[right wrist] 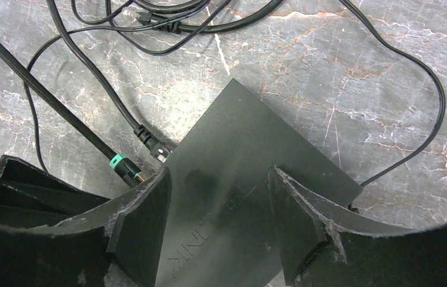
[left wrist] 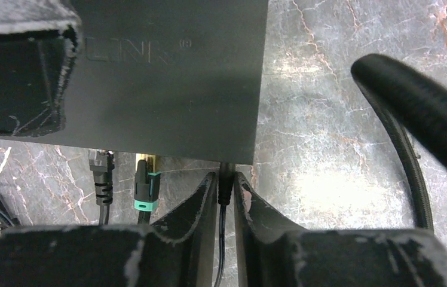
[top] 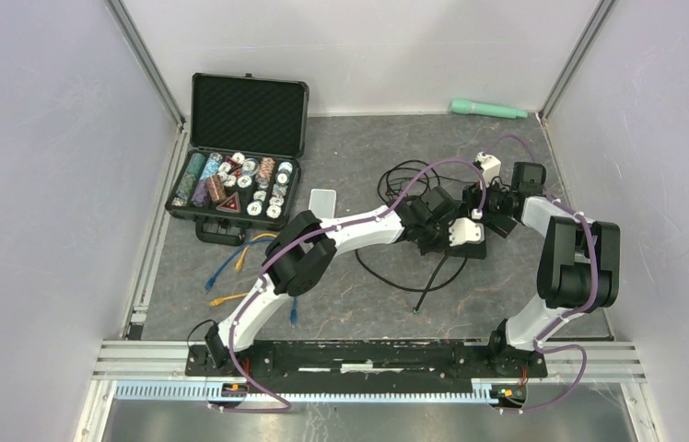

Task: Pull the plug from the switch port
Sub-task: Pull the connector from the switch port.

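Note:
A black switch (right wrist: 233,161) lies flat on the marbled table; in the left wrist view its top (left wrist: 167,72) fills the upper left. My left gripper (left wrist: 226,192) is shut on a thin black plug (left wrist: 226,182) that still meets the switch's edge at its right corner. A grey plug (left wrist: 101,173) and a teal-banded plug (left wrist: 146,191) sit in ports to the left. My right gripper (right wrist: 218,224) is open, its fingers (right wrist: 143,221) spread over the switch's top. In the top view both grippers, left (top: 437,230) and right (top: 488,214), meet over the mostly hidden switch.
An open case of poker chips (top: 239,175) stands at the back left, a green flashlight (top: 488,110) at the back wall. Loose blue and orange cables (top: 230,267) lie at the left. Black cables (top: 405,175) loop behind the switch. A thick black cable (left wrist: 424,113) runs at the right.

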Action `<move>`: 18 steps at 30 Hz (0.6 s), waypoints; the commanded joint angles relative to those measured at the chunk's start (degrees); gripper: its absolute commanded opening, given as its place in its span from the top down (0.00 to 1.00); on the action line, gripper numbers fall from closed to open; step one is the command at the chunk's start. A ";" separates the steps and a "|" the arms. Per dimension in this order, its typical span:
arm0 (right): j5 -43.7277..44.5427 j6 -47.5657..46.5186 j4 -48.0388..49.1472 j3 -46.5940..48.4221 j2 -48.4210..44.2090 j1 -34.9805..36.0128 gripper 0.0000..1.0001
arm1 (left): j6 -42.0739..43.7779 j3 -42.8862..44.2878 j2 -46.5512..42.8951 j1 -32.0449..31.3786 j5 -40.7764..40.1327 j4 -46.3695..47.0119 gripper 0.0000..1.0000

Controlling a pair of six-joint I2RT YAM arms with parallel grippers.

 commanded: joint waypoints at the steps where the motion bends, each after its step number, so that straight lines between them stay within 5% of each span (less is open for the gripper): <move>1: 1.71 0.38 -4.15 -0.35 2.21 -0.10 0.34 | -0.80 -1.12 -0.01 -0.22 -0.54 -1.32 0.80; 7: 5.84 0.04 -3.74 -1.47 1.70 -0.04 0.37 | -1.95 -5.15 -3.09 -0.24 0.23 0.94 0.98; 18: 15.62 -1.59 -2.54 -2.83 1.17 2.81 0.39 | -5.14 -9.42 -6.56 -0.01 -1.71 4.18 0.98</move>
